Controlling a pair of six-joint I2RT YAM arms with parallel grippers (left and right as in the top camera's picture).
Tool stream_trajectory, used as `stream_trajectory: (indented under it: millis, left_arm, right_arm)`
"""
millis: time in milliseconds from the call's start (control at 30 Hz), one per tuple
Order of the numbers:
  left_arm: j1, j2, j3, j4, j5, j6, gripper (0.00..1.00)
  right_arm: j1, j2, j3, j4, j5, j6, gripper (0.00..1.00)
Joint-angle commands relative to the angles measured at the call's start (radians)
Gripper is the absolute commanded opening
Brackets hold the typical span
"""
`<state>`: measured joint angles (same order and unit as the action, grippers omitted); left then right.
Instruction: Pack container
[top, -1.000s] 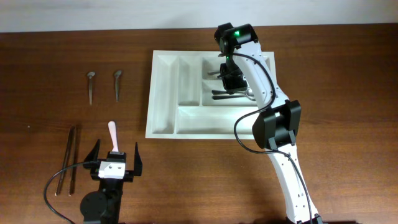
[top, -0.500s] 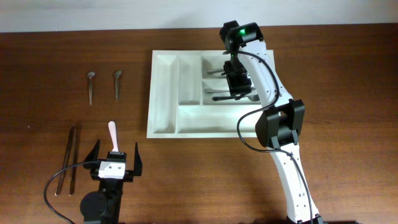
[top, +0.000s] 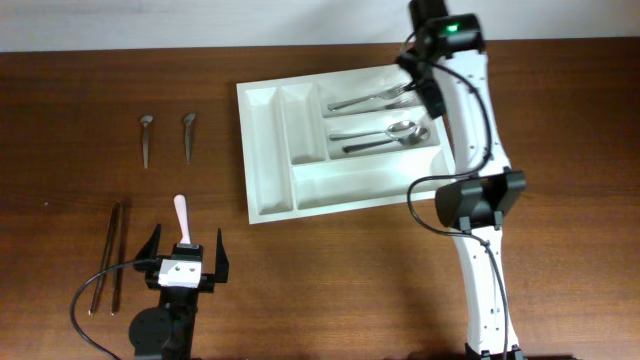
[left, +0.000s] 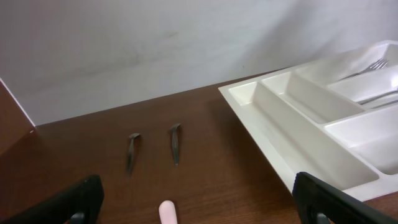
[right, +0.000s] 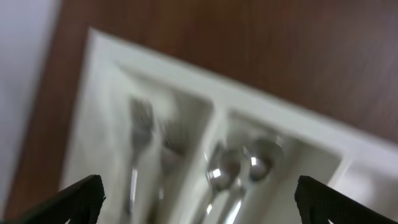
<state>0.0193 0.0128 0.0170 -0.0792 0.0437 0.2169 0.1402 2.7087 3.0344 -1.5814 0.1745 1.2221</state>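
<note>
The white container (top: 272, 150) lies slightly askew at the table's centre back. Forks (top: 372, 98) lie in its top long compartment and spoons (top: 388, 135) in the middle one. My right gripper (top: 428, 88) hangs open and empty over the tray's far right end. Its blurred wrist view looks down on the forks (right: 138, 134), the spoons (right: 239, 165) and the container wall (right: 211, 134). My left gripper (top: 185, 255) rests open at the front left. A pink handle (top: 180, 213) lies between its fingers, seen as a pink tip (left: 166, 213).
Two short metal pieces (top: 146, 138) (top: 188, 135) lie at the left, also as two pieces (left: 132, 150) (left: 176, 142) in the left wrist view. Two long thin utensils (top: 110, 255) lie beside the left gripper. A pale wall (left: 155, 43) backs the table.
My right gripper has opened, left the spoons in the middle compartment and drawn up and back to the right. The container has turned slightly, its right end shifting toward the wall. The left arm is still.
</note>
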Motion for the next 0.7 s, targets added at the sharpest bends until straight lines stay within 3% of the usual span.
stream_trajectory:
  millis: [0,67,167,367,567,667]
  left_arm:
    - [0.003,-0.008,-0.008,0.000,-0.007,-0.002,0.99]
    - [0.003,-0.008,-0.008,0.000,-0.007,-0.002,0.99]
    - [0.003,-0.008,-0.008,0.000,-0.007,-0.002,0.99]
    - [0.003,-0.008,-0.008,0.000,-0.007,-0.002,0.99]
    - [0.003,-0.008,-0.008,0.000,-0.007,-0.002,0.99]
    - [0.003,-0.008,-0.008,0.000,-0.007,-0.002,0.99]
  right_arm:
    - [-0.004,-0.043,0.096,-0.011,0.116,-0.068,0.99]
    - [-0.014,-0.060,0.108,-0.015,0.202,-0.100,0.99]
    - [-0.034,-0.087,0.108,-0.015,0.351,-0.281,0.99]
    - [-0.090,-0.099,0.108,-0.024,0.451,-0.941,0.98]
    - [-0.197,-0.110,0.108,-0.117,0.413,-0.991,0.99]
    - [-0.274,-0.124,0.107,-0.117,0.298,-1.065,0.99]
